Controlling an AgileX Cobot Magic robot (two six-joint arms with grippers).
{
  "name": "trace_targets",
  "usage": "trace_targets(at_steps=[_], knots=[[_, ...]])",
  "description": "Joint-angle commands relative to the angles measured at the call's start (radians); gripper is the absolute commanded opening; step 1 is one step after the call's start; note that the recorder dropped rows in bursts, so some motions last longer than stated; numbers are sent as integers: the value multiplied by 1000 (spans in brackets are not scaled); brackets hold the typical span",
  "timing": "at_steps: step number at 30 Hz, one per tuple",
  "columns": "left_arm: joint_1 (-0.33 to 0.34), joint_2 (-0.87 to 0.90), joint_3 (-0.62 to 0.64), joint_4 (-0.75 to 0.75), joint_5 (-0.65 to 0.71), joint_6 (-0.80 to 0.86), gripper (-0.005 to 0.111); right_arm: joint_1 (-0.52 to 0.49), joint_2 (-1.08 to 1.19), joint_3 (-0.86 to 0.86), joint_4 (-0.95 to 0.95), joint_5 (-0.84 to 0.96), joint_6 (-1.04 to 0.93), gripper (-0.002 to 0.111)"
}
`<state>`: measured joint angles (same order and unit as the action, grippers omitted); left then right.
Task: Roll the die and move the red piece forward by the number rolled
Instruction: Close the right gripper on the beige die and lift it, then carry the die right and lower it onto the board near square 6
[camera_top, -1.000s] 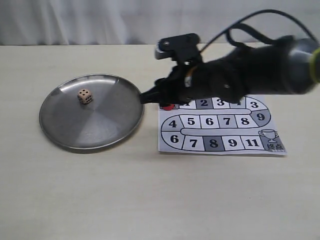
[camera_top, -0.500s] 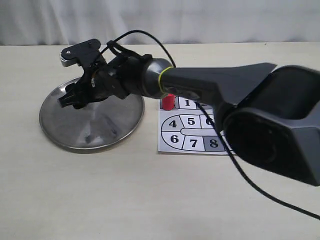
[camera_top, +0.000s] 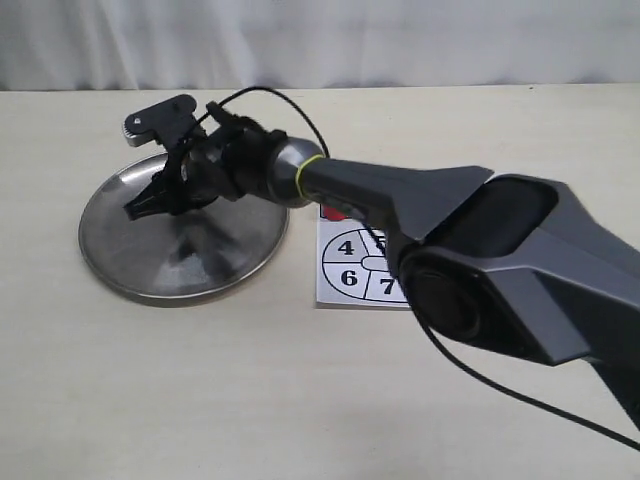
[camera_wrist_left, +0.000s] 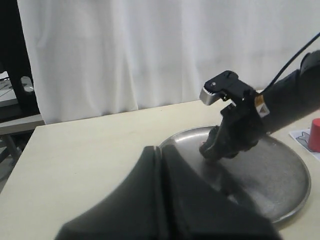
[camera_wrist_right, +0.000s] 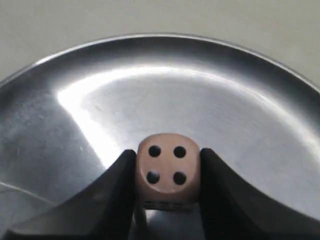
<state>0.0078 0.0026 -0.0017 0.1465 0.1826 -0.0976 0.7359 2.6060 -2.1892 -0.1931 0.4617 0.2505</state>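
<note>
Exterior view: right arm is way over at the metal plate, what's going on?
The right end effector is stretched across to the metal plate. Its fingers sit against both sides of the die, with four pips facing the wrist camera. Whether the die is off the plate is unclear. The red piece stands untouched on the board. The left end effector is off to the side, shut and empty.

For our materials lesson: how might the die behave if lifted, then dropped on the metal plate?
The die looks rigid and small, so the right end effector should hold its flat faces. Rounded edges suggest tumbling on the smooth plate.
</note>
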Motion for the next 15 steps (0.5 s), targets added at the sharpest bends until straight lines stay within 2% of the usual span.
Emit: trace_targets(at_steps=[1,4,6,8,11,15], knots=[[-8,-3,2,-2,-9,-1,0,-50,-197,-8,-92,317,-7,4],[-8,-3,2,-2,-9,-1,0,-96,-357,13,-185,528,-19,4],[-8,-3,2,-2,-9,-1,0,-148,-464,98,-181,579,-49,4],[-8,-3,2,-2,-9,-1,0,-213,-560,258,-143,549,-56,4],[-8,-3,2,-2,-9,-1,0,-358,-662,596,-54,362,-56,4],[-8,-3,2,-2,-9,-1,0,-462,-655,801,-5,295,-53,4]])
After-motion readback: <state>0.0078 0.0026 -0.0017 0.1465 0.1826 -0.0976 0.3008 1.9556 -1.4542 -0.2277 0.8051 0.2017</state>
